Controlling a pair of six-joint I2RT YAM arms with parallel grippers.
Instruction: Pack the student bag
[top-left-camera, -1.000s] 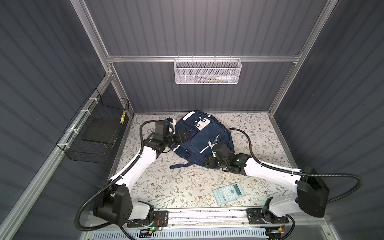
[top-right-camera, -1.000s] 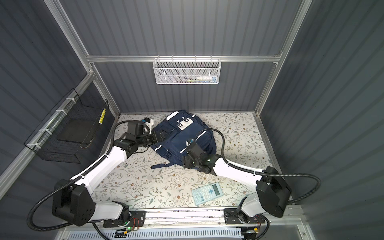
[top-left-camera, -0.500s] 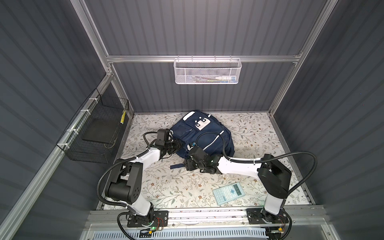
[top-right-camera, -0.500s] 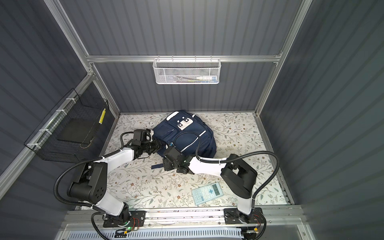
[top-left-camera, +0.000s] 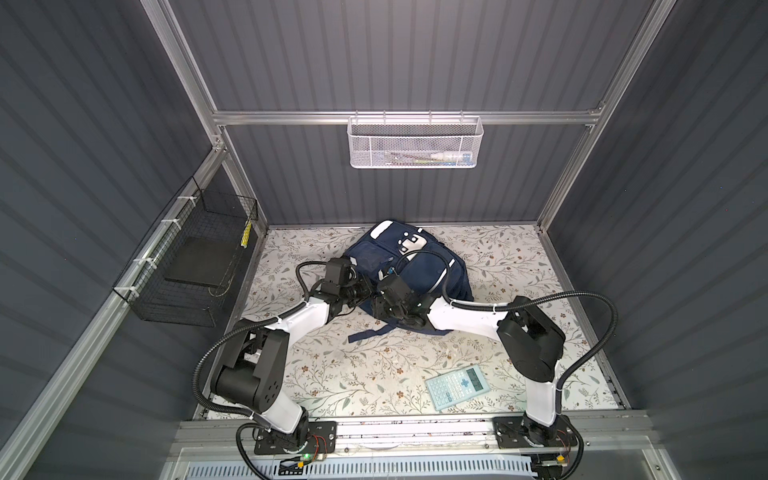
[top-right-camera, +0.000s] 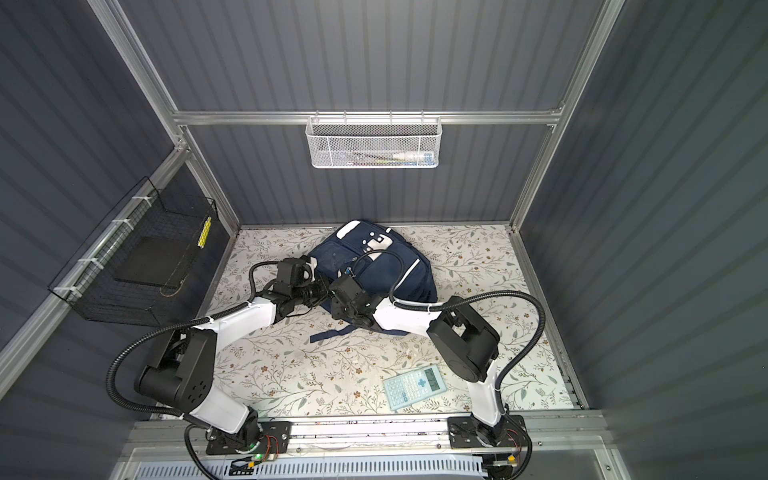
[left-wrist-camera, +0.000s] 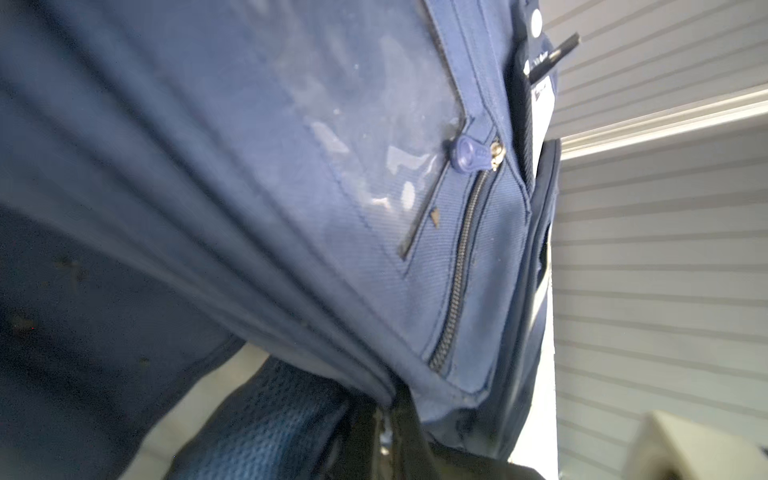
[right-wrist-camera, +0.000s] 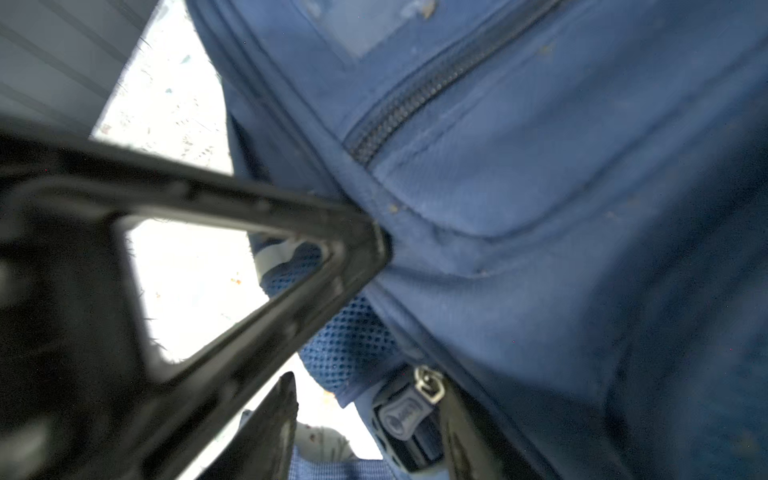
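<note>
Both arms pulled in since second ago, tips now meeting at lower-left edge of student bag (top-left-camera: 419, 270). Centre-left of frame: left end effector (top-left-camera: 369, 291) pressed together against bag seam. Bag lies flat on floral worktop (top-left-camera: 332, 374), centre, toward back wall. Just right: right end effector (right-wrist-camera: 332, 309) fingers spread, one tip on seam. Lower right: calculator (top-left-camera: 457, 386), well apart.

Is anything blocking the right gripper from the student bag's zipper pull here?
Nothing visible does. The right gripper has its jaws open around the zipper pull on the student bag. The left gripper pinches the bag's seam alongside, not in between.
</note>
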